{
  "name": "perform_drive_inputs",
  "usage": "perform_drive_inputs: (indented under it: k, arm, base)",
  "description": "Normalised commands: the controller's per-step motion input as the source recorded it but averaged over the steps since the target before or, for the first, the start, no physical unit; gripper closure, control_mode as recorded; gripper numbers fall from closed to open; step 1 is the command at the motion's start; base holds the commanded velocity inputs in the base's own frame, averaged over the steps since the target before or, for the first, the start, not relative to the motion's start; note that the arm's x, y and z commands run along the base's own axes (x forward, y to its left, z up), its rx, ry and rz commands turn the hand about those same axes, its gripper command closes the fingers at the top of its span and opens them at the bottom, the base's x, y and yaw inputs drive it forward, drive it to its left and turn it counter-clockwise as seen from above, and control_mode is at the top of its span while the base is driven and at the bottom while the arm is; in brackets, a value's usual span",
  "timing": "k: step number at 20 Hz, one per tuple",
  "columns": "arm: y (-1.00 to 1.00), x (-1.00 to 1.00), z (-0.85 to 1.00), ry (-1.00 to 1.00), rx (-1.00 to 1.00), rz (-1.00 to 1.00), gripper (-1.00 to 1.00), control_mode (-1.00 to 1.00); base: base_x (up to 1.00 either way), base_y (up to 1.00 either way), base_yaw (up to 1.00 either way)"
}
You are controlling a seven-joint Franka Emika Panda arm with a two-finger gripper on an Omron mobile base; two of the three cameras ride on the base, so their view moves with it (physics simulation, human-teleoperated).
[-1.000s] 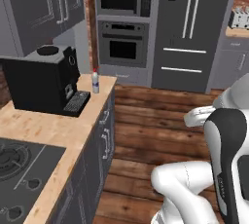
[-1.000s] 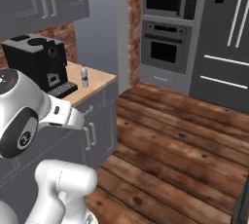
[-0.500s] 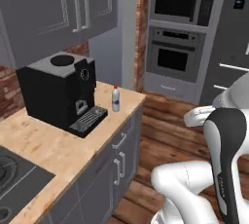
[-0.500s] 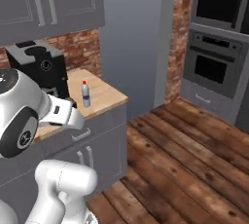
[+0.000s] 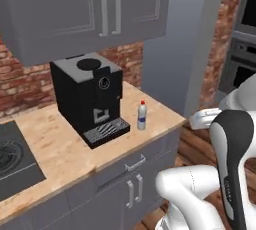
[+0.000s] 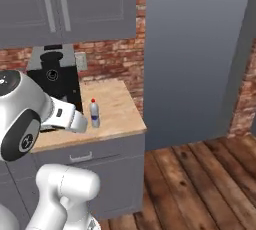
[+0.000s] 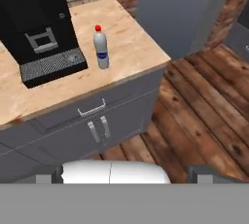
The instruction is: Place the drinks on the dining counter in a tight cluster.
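One of the drinks, a small clear bottle (image 5: 142, 115) (image 6: 94, 113) (image 7: 100, 47) with a red cap, stands upright on a wooden counter (image 5: 60, 149) (image 7: 131, 47) just right of a black coffee machine. My gripper (image 7: 126, 173) hangs well in front of that counter, above the floor, far from the bottle. Its two dark fingertips (image 7: 58, 174) stand wide apart, open, with nothing between them. The dining counter is out of view.
The black coffee machine (image 5: 90, 99) (image 6: 52, 76) (image 7: 36, 18) takes up the counter's middle, with a stove top (image 5: 10, 159) to its left. Grey wall cabinets (image 5: 100, 9) hang overhead. A tall grey panel (image 6: 200, 49) rises right of the counter, over wooden floor (image 6: 200, 184).
The whole picture has shifted: the base has turned and come closer to the coffee machine counter, and the ovens have slid off to the right. The bottle keeps its place.
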Motion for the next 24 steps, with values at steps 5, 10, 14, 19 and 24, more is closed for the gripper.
perform_drive_inputs:
  k: [5, 10, 14, 19, 24]
  arm:
    - [0.00, 0.00, 0.00, 0.00, 0.00, 0.00, -1.00, 1.00]
    - [0.00, 0.00, 0.00, 0.00, 0.00, 0.00, -1.00, 1.00]
    - [0.00, 0.00, 0.00, 0.00, 0.00, 0.00, -1.00, 1.00]
    - [0.00, 0.00, 0.00, 0.00, 0.00, 0.00, -1.00, 1.00]
    - [0.00, 0.00, 0.00, 0.00, 0.00, 0.00, -1.00, 1.00]
  base:
    - [0.69, -0.28, 0.78]
    - [0.79, -0.55, 0.54]
    - [0.14, -0.53, 0.17]
    - [0.71, -0.23, -0.08]
    - [0.26, 0.00, -0.05]
